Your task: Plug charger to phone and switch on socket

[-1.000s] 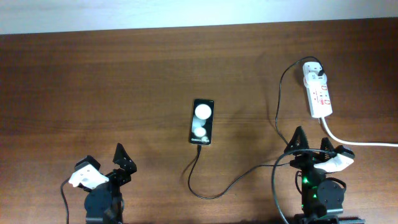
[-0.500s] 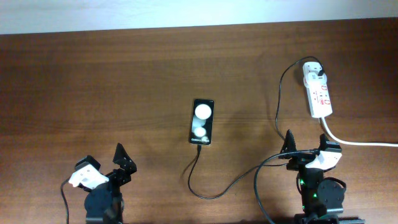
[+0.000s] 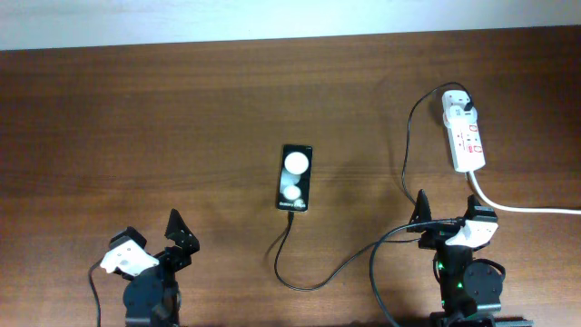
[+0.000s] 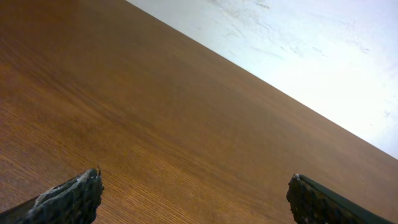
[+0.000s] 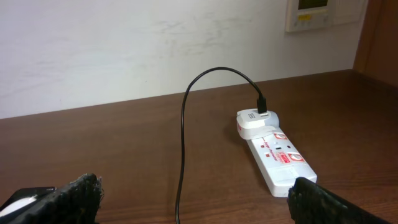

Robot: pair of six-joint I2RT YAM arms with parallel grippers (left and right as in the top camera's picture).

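— How far along are we?
— The charger (image 3: 313,283) meets the near end of the phone (image 3: 295,177) mid-counter (image 3: 136,109), so it seems plugged. The socket (image 3: 465,136) lies near the far right corner, and we cannot read its switch. Our left claw (image 4: 193,186) and right claw (image 5: 193,186) are released and empty.

Wood table (image 3: 136,109): phone (image 3: 294,178), charger (image 3: 276,262) seemingly plugged in, socket (image 3: 465,138)

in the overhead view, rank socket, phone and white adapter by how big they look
1. socket, slightly longer than the phone, but the two look close
2. phone
3. white adapter, plainly smallest
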